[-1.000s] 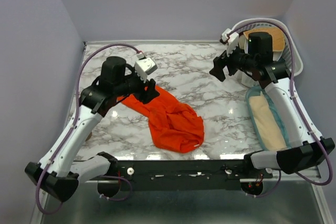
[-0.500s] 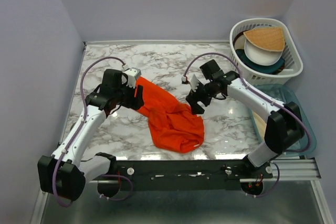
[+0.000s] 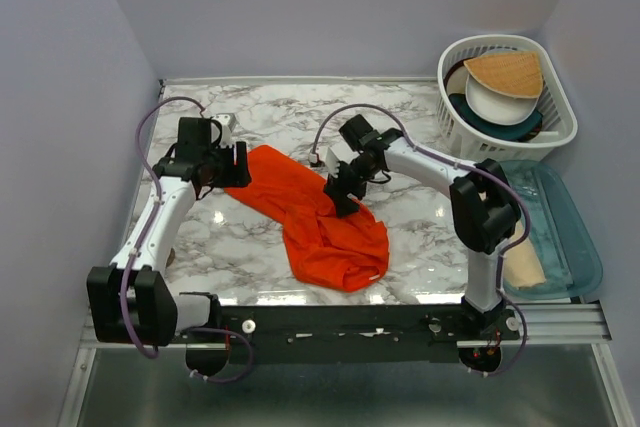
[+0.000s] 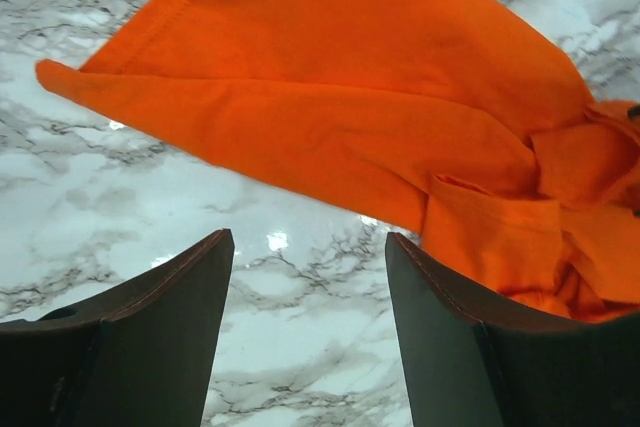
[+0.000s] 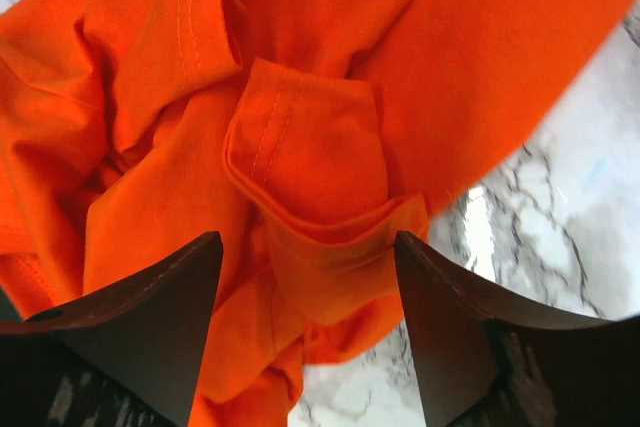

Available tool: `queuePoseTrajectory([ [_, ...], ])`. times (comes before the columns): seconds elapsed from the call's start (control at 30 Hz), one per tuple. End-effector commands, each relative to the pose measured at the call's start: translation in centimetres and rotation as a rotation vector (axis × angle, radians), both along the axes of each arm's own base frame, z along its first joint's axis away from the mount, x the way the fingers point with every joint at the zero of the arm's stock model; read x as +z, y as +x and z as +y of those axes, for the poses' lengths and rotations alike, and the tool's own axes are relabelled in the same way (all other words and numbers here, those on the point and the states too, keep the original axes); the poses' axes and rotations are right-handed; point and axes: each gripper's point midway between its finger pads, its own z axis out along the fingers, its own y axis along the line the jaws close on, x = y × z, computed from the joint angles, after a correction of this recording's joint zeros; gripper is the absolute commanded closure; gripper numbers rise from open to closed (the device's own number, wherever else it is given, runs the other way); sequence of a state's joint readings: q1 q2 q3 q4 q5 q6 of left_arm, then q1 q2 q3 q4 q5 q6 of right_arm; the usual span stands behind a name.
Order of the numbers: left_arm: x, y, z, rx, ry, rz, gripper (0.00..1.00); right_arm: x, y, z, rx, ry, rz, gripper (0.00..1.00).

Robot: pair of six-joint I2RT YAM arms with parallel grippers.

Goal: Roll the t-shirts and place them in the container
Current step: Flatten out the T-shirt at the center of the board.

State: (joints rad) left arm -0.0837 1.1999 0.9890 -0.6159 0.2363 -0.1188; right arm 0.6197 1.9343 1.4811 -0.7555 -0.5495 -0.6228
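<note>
The bright orange-red t-shirt (image 3: pixel 320 222) lies crumpled on the marble table, one flat part reaching back-left and a bunched heap at the front. My left gripper (image 3: pixel 238 165) is open and empty at the shirt's left end; in the left wrist view the t-shirt (image 4: pixel 350 97) lies just beyond the fingertips (image 4: pixel 420 277), over bare marble. My right gripper (image 3: pixel 340 192) is open, low over the shirt's right side. In the right wrist view a folded sleeve (image 5: pixel 310 157) of the shirt sits between the open jaws, not pinched.
A white basket (image 3: pixel 560 132) with plates and bowls stands at the back right. A teal tray (image 3: pixel 585 257) holding beige cloth lies at the right edge. Walls close the table at the left and back.
The left gripper moved back-left to the shirt's left end. The right arm swung from the basket down to the shirt's right side. The shirt's left part still lies as before.
</note>
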Motion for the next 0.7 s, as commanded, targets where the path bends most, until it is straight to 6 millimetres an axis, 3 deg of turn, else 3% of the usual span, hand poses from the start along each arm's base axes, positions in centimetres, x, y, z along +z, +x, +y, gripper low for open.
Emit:
queuePoseTrajectory([
  [0.0, -0.7, 2.8, 1.8, 0.077, 0.062, 0.052, 0.28, -1.4, 1.2, 1.3, 0.005, -0.025, -0.022, 0.57],
  [0.07, -0.3, 3.8, 1.8, 0.081, 0.055, 0.048, 0.29, -0.3, 2.2, 0.8, -0.012, -0.055, -0.085, 0.76],
  [0.13, 0.5, 4.7, 1.7, 0.077, 0.049, 0.019, 0.29, 2.1, 3.5, 0.4, -0.019, -0.058, -0.162, 0.91],
  [0.17, 0.5, 5.0, 1.7, 0.077, 0.049, 0.016, 0.29, 5.0, 3.7, 0.1, -0.024, -0.03, -0.223, 0.94],
  [0.27, 1.0, 5.8, 1.5, 0.068, 0.044, 0.002, 0.29, 10.8, 3.7, 0.1, -0.011, 0.054, -0.34, 0.97],
  [0.3, 1.2, 6.1, 1.4, 0.062, 0.041, -0.006, 0.29, 14.4, 3.1, -0.2, -0.016, 0.103, -0.402, 0.98],
  [0.37, 1.3, 6.5, 1.2, 0.048, 0.036, -0.014, 0.29, 19.0, 2.9, -0.4, -0.03, 0.171, -0.49, 0.99],
  [0.4, 1.4, 6.7, 1.2, 0.045, 0.037, -0.019, 0.29, 22.3, 2.3, -1.0, -0.047, 0.216, -0.556, 0.99],
  [0.47, 1.4, 6.9, 1.2, 0.035, 0.041, -0.023, 0.29, 25.7, 2.1, -1.9, -0.079, 0.252, -0.647, 0.99],
  [0.57, 1.4, 7.0, 1.5, 0.031, 0.062, -0.03, 0.29, 29.3, 1.7, -3.9, -0.135, 0.264, -0.762, 0.99],
  [0.63, 1.4, 7.2, 1.6, 0.016, 0.077, -0.047, 0.29, 30.2, 1.3, -5.0, -0.149, 0.258, -0.813, 0.99],
  [0.67, 1.3, 7.2, 1.6, 0.011, 0.084, -0.05, 0.29, 29.1, 1.6, -5.6, -0.166, 0.22, -0.819, 0.99],
])
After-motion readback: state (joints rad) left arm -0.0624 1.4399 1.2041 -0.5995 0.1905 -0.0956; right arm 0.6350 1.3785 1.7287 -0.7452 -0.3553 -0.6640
